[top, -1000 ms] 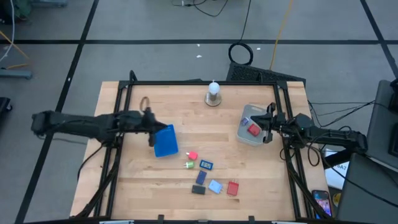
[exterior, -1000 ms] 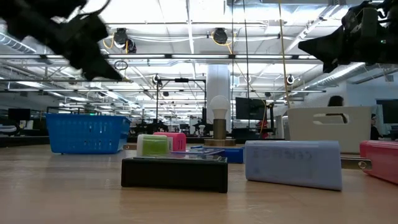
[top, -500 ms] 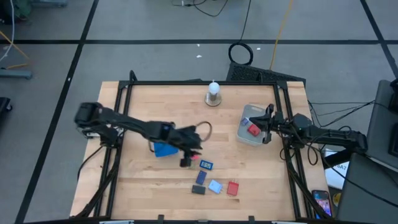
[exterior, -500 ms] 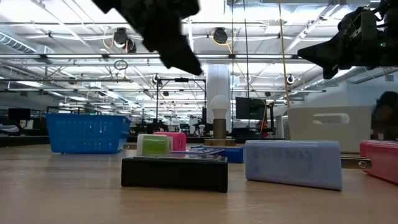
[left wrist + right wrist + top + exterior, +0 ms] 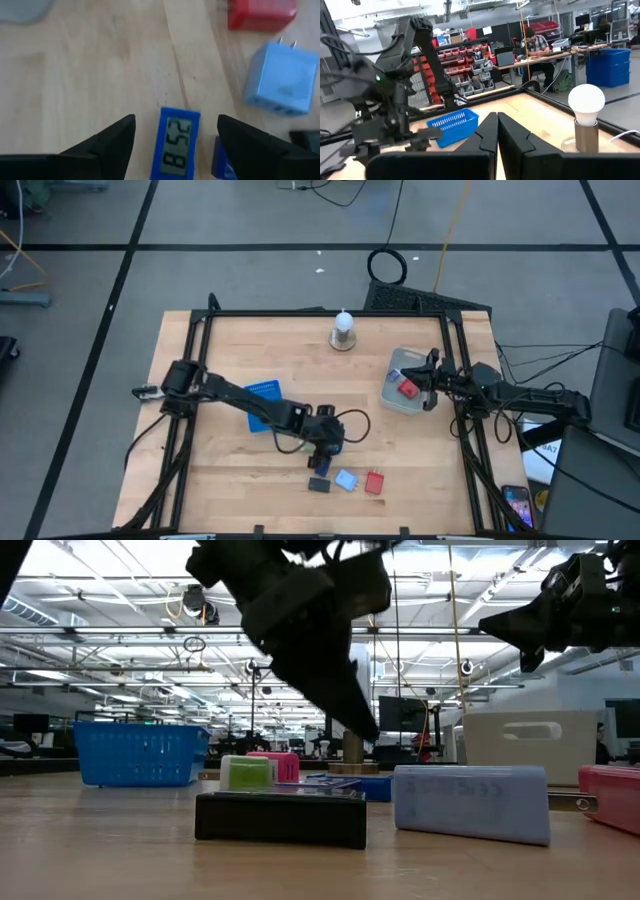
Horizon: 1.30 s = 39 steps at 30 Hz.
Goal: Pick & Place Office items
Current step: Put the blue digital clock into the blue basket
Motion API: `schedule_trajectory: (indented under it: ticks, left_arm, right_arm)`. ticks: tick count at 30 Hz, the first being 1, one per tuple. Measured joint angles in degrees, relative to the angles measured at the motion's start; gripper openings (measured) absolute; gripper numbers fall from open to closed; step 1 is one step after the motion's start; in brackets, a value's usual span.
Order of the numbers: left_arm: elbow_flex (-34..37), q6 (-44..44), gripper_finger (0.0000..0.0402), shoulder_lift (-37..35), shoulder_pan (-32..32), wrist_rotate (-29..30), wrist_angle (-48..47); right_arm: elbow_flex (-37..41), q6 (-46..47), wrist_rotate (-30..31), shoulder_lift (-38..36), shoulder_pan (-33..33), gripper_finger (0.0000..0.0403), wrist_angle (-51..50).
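The left gripper hovers with fingers spread wide over the small dark blue digital clock near mid-table. The right gripper, fingers pressed together and empty, waits above the grey tray at the right.

Wooden table bearing blue basket, grey bin, bulb, scattered office items.

Toward the table's front edge, a flat black block, a light blue plug-like block with two prongs, and a red block lie in a row. Just behind them a dark blue piece with a small digit display lies face up. A green block and a pink one stand farther back.
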<state>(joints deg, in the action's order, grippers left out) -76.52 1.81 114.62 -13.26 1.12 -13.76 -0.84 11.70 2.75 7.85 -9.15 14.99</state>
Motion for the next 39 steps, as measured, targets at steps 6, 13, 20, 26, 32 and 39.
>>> schedule_trajectory:
  ticks: [6,13,20,26,32,39]
  left_arm:
    - [-0.75,0.86,0.0282,1.92,-0.24,-1.33,-1.16]
    - [-0.71,0.84,0.0274,3.15,-0.3,0.96,-1.43]
    - [-0.67,2.24,0.0273,3.7,1.97,5.13,-6.05]
    - [-0.67,0.66,0.0273,3.7,5.92,4.05,-5.97]
    - [-0.63,-3.21,0.0273,3.7,8.21,-2.26,-6.13]
    - [-0.65,-1.04,0.0239,4.32,8.27,-2.52,-6.26]
  right_arm:
    - [0.0,0.94,-0.01,0.3,0.0,0.0004,-1.12]
    - [0.0,1.71,0.05,1.44,0.0,0.0004,0.66]
    - [0.0,2.41,0.15,1.97,0.0,0.0004,1.07]
    - [0.0,2.25,0.08,2.0,0.0,0.0004,1.04]
    - [0.0,2.41,0.02,2.0,0.0,0.0004,1.02]
    - [0.0,2.6,0.02,2.0,-0.02,0.0004,1.0]
